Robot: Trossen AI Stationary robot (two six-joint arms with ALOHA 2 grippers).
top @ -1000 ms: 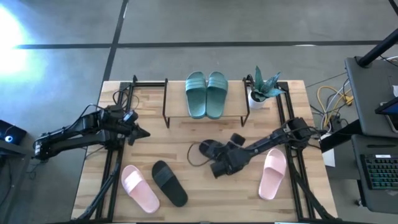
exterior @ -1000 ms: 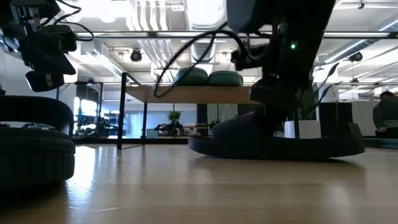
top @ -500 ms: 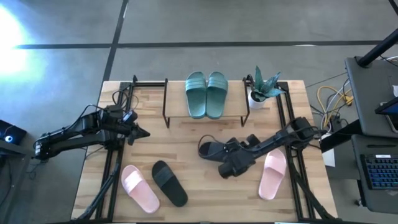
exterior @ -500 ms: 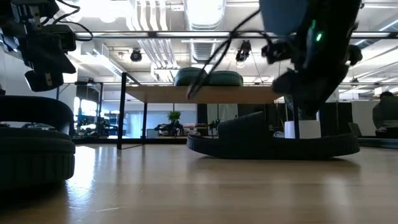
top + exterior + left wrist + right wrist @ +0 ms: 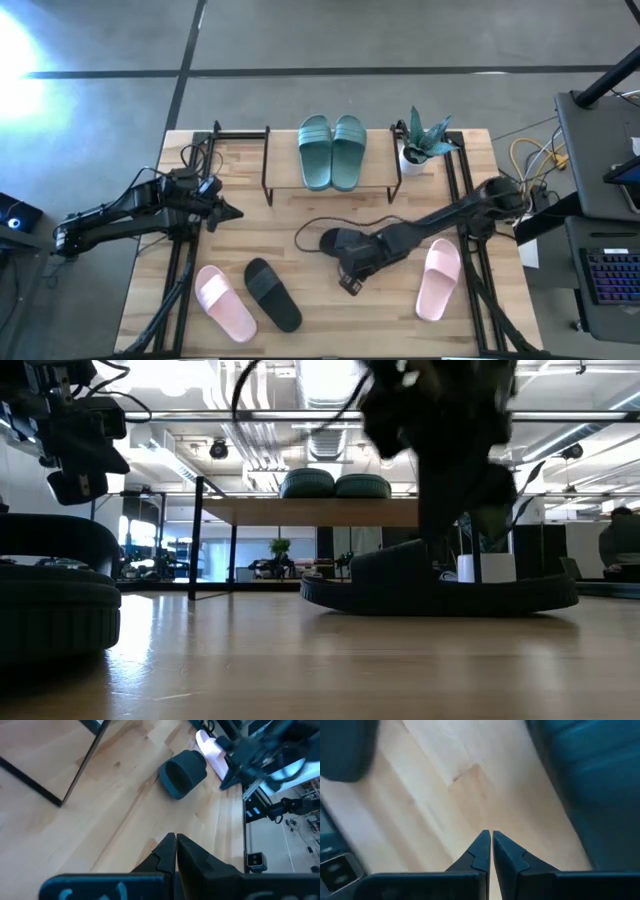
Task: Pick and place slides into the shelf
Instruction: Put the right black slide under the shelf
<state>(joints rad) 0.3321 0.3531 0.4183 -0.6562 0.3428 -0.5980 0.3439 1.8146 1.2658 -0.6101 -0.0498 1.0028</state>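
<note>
Since half a second ago the right gripper (image 5: 349,281) has swung back toward the table's middle and now sits low beside the black slide (image 5: 340,242) lying in front of the shelf (image 5: 330,186), its fingers pressed together on nothing. On the shelf's board the teal pair (image 5: 332,150) rests side by side, while the other black slide (image 5: 272,294) and two pink slides (image 5: 224,302) (image 5: 438,279) lie on the table. Over the left edge, the left gripper (image 5: 228,213) hangs with its fingers closed and empty.
</note>
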